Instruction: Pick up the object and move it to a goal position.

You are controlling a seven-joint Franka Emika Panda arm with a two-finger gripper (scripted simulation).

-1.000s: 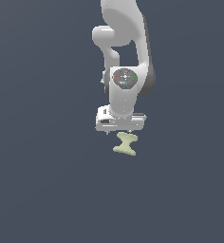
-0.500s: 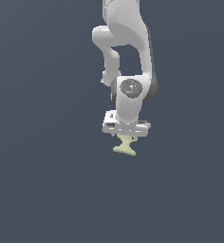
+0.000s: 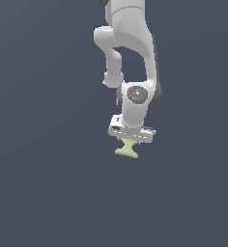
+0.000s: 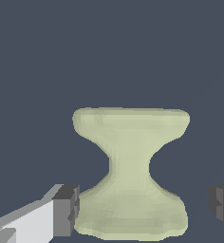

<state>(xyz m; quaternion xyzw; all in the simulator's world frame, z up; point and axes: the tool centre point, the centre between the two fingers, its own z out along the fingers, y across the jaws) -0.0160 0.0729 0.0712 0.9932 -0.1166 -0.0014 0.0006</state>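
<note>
Surroundings are plain dark blue-grey; end effector [image 4: 144, 206] stands open around object [image 4: 130, 171].

We see only a plain, dark slate-blue ground [image 3: 43, 193] filling both views, uniform in tone, without markings, edges or seams, and with no other thing resting anywhere on it.

No text, label, brand, number or sign can be read anywhere in either view; the ground shown is plain.
</note>
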